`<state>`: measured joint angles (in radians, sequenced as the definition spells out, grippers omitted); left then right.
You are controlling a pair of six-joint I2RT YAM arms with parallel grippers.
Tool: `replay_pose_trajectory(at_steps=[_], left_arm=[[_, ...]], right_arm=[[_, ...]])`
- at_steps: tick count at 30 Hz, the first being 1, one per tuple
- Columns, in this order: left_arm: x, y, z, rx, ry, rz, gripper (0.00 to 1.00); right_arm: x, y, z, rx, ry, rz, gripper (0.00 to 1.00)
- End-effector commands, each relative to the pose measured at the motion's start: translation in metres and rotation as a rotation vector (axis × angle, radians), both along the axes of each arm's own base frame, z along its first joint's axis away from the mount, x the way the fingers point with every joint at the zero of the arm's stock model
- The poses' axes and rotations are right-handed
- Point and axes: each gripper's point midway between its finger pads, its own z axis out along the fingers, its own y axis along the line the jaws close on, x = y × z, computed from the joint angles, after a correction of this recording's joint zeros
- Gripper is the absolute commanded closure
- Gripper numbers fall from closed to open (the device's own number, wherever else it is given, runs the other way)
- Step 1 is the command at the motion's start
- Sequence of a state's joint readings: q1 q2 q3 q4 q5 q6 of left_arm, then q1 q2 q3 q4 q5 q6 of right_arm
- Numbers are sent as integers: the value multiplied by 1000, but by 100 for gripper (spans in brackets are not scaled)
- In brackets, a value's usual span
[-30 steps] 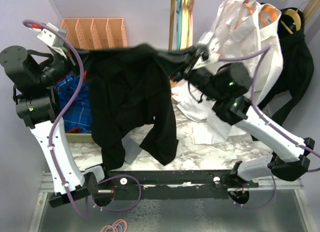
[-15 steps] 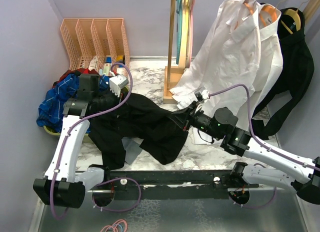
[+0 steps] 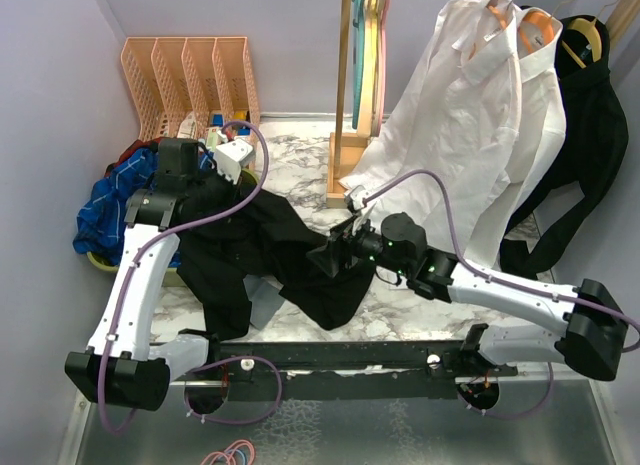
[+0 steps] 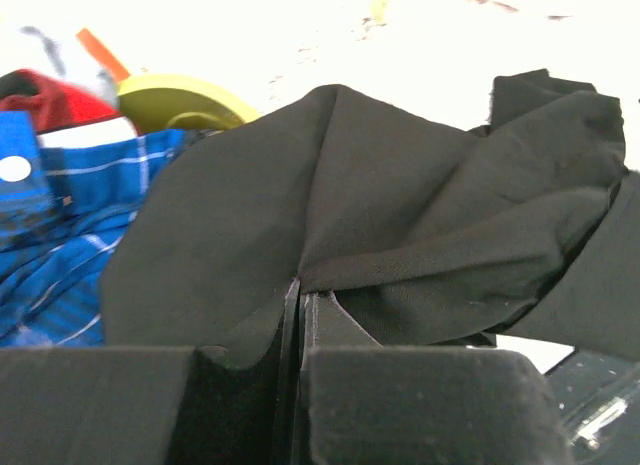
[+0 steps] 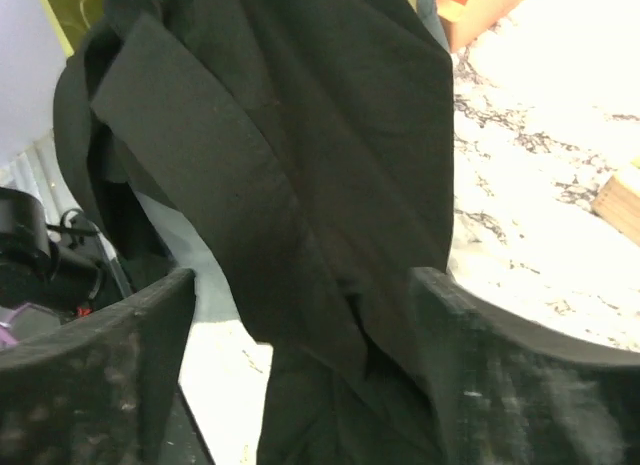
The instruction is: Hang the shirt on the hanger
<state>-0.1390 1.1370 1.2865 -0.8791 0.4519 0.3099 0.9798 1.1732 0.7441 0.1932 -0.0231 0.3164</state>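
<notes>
The black shirt (image 3: pixel 270 250) hangs from my left gripper, its lower part on the marble table, one sleeve reaching the near edge. My left gripper (image 3: pixel 215 185) is at the shirt's far left end, shut on a fold of the black fabric (image 4: pixel 400 215); in the left wrist view the left gripper (image 4: pixel 300 290) has its jaws pressed together on the cloth. My right gripper (image 3: pixel 335 253) hovers over the shirt's right part. The right wrist view shows the right gripper (image 5: pixel 300 305) open, with the shirt (image 5: pixel 300 165) hanging loose between and beyond the fingers. The pink hanger (image 3: pixel 381 55) hangs on the rack at the back.
A white dress shirt (image 3: pixel 470 105) and a black garment (image 3: pixel 590 135) hang on the rack at the right. The rack's wooden post (image 3: pixel 345 85) stands behind the shirt. An orange file rack (image 3: pixel 190 70) and a blue plaid garment (image 3: pixel 110 205) in a yellow-green basin (image 4: pixel 180 100) sit at the left.
Both arms came down from holding the shirt spread high, and it now hangs from the left gripper, only partly resting on the table. The right gripper has opened, let go of the fabric and shifted slightly left.
</notes>
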Motion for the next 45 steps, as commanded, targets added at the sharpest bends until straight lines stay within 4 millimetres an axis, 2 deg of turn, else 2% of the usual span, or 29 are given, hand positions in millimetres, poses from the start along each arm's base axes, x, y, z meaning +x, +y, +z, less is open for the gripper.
replay_pose_trajectory(at_steps=[1, 3, 6, 8, 9, 13, 18, 21, 24, 27, 30, 36, 40, 43, 45], left_arm=[[12, 25, 21, 102, -113, 104, 100], [9, 26, 19, 110, -107, 98, 100], [3, 26, 16, 114, -103, 83, 100], [0, 26, 15, 117, -102, 74, 100], [-1, 26, 14, 120, -97, 71, 100], [-1, 27, 14, 126, -94, 76, 100], [-1, 28, 16, 129, -97, 80, 100], [0, 29, 13, 131, -97, 84, 100], [-2, 27, 12, 119, -95, 79, 100], [-4, 25, 11, 111, -93, 72, 100], [-4, 24, 11, 107, -91, 68, 100], [-3, 20, 14, 91, -88, 60, 100], [-2, 18, 16, 81, -86, 55, 100], [-3, 19, 19, 88, -86, 45, 100], [-6, 19, 24, 95, -91, 32, 100]], right_arm=[[9, 13, 50, 72, -268, 72, 2], [10, 8, 60, 113, -322, 101, 1], [20, -20, 68, 198, -413, 104, 1], [24, -40, 61, 210, -478, 101, 1], [26, -43, 55, 187, -508, 115, 0], [9, -34, 8, 44, -589, 297, 4], [-8, -25, -33, -23, -585, 459, 11], [-9, -22, -52, -82, -532, 519, 21], [-1, -23, -57, -104, -533, 483, 25], [15, -23, -58, -134, -560, 414, 28], [27, -21, -64, -174, -557, 391, 37], [23, -20, -78, -179, -521, 424, 42], [25, -17, -83, -188, -478, 430, 60], [15, -12, -88, -184, -444, 495, 79], [14, -11, -87, -185, -441, 475, 90]])
